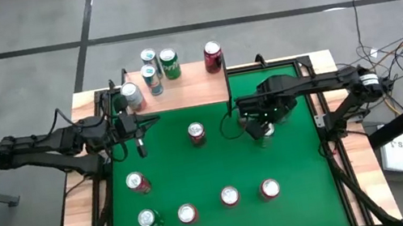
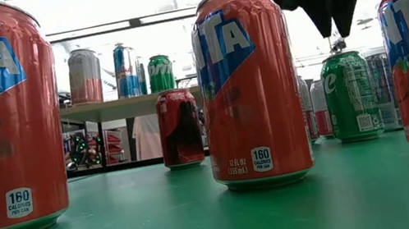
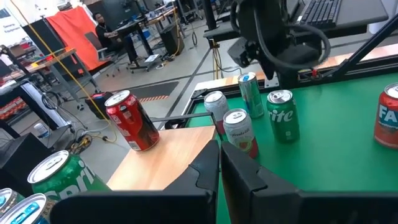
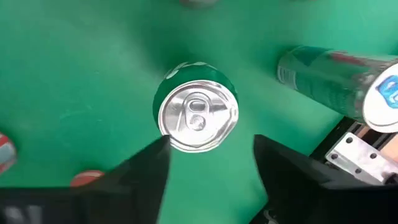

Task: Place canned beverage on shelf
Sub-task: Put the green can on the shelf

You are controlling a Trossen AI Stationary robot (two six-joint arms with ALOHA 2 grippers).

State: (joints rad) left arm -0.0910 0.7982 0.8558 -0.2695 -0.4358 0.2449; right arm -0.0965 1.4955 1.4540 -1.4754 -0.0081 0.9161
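Observation:
The shelf (image 1: 189,90) is a light-wood board at the table's far left and carries several upright cans, among them a green one (image 1: 169,63) and a red one (image 1: 212,56). My right gripper (image 4: 211,162) points down, open, just above a green can (image 4: 198,121) standing on the green table. In the low view the right gripper (image 2: 329,10) hangs clear of that can's top (image 2: 343,58). My left gripper (image 3: 221,168) is shut, roughly level, beside the shelf's near edge (image 3: 186,155).
A tall teal can (image 4: 336,81) stands close beside the green one. A red-and-white can (image 1: 197,133) stands mid-table, another can (image 1: 138,183) to the left, and several orange cans (image 1: 229,197) line the near side. Black frame rails (image 1: 322,121) run along the table's edges.

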